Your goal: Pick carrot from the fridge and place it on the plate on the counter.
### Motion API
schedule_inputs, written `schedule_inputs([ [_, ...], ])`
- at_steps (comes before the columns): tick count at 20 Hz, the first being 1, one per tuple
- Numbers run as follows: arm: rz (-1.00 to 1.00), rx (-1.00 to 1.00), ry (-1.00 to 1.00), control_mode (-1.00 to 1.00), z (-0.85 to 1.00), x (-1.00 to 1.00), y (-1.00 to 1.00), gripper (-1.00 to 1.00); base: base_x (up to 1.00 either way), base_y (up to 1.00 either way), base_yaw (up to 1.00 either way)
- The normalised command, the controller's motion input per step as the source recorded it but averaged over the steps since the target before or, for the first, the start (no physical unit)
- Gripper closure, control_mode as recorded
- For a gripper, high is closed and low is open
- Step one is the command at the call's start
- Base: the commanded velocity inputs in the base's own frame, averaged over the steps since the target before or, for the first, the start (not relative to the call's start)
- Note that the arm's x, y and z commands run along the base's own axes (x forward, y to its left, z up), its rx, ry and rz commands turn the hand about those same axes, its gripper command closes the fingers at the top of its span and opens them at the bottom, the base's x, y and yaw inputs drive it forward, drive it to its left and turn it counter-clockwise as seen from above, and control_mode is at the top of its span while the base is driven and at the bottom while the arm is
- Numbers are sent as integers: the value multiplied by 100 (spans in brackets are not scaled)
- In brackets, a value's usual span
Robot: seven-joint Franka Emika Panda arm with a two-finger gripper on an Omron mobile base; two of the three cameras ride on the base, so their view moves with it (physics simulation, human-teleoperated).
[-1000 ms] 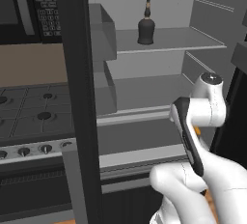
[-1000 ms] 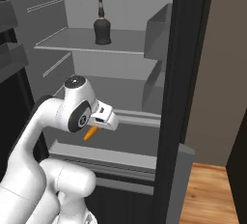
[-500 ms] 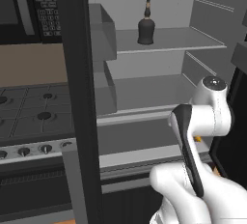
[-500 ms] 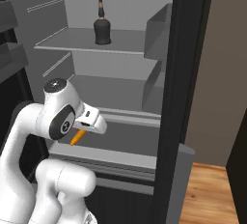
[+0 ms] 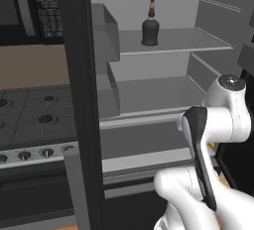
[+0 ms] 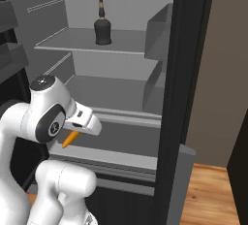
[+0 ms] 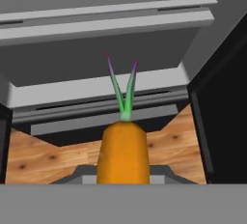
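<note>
Hand view shows the carrot (image 7: 122,151) rising straight up from between the jaws, which are closed on its thick orange body, so the pick from the fridge (image 6: 186,49) looks done and the step in hand is the carry out to the plate. From the right base view the gripper (image 6: 72,136) sits low in front of the open fridge, below and in front of the lower shelf, with the carrot's tapered orange tip poking out beneath the white hand, pointing down and toward the arm. Ahead of the jaws in the hand view lie the fridge's lower front edge and a strip of wooden floor (image 7: 34,160), so the hand is tilted downward. A dark bottle (image 5: 150,26) stands on the upper shelf, well above and beyond the jaws, and is no concern. The carrot looks smooth, stubby and rigid, bright orange with a few thin green stalks forking from its crown; it should hold firm in a pinch but could swivel if bumped. My judgement is that the next move calls for drawing the arm clear of the door frame, then swinging or driving toward the counter, since neither plate nor counter can be made out beside the jaws here.
</note>
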Motion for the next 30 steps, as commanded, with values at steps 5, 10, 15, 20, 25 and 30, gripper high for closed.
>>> schedule_inputs([
  [5, 1, 0, 1, -100, 30, -26, 0, 100, 0, 0, 0],
  [10, 0, 0, 1, -100, 24, -1, 6, 100, 0, 0, 0],
  [15, 0, 0, 1, -100, 32, -3, 2, 100, 0, 0, 0],
  [20, 0, 0, 2, -100, 27, -2, 6, 100, 0, 0, 0],
  [25, 0, 0, 1, -100, 7, -6, 17, 100, 0, 0, 0],
  [30, 0, 0, 0, 100, 0, -15, 8, 100, -16, 2, 0],
])
